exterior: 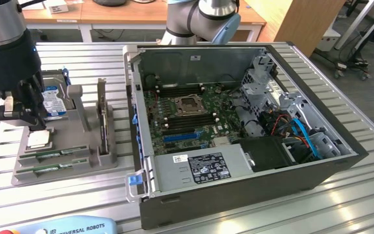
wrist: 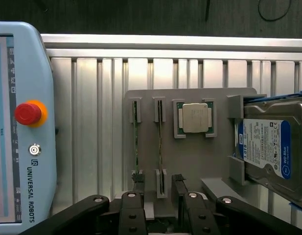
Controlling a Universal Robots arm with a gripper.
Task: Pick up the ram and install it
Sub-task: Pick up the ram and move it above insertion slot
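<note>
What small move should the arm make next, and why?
Probably lower straight down. The jaws stand open above the holder. In the wrist view, the ram nearer the CPU lies between them, in its slot and not yet gripped.

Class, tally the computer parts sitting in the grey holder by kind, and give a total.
RAM sticks: 2
CPU chip: 1
Hard drive: 1
Expansion card: 1
Total: 5
</note>
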